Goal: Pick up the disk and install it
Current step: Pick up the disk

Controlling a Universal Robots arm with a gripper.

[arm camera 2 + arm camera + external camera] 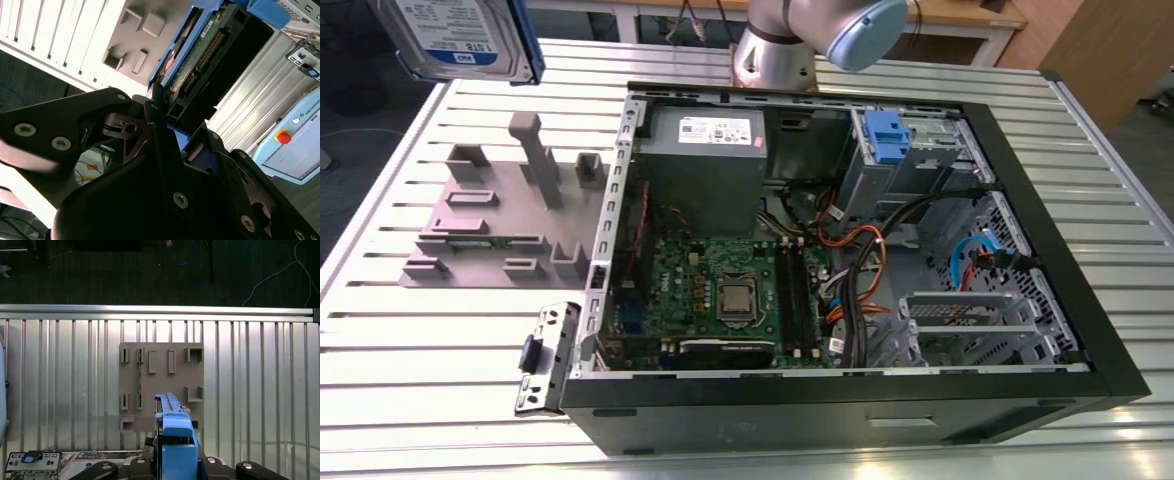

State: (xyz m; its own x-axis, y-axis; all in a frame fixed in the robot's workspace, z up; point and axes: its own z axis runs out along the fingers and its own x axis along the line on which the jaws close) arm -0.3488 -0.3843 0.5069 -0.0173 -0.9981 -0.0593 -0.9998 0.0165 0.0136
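The slatted metal worktop [440,400] carries an open computer case [854,405] across the middle and right of the exterior view, with a grey fixture plate [480,225] at centre left. The disk [460,35] hangs in the upper left corner of that view, well clear of both the plate and the case. In both wrist views it juts out from the pincer [167,117], whose jaws are closed on its blue bracket [177,440]; the pads probably bear on the bracket's edges, but that is hard to make out.

The step in hand reads as carrying the disk across to the case. Doing it well calls for a firm clamp with the drive square in the jaws, so it does not twist on the smooth plastic, and enough height to pass over the case's left wall. The loose orange cables [854,250] at centre, and the grey drive cage [921,150] with its blue latch [887,135] at upper right, are what it could snag on
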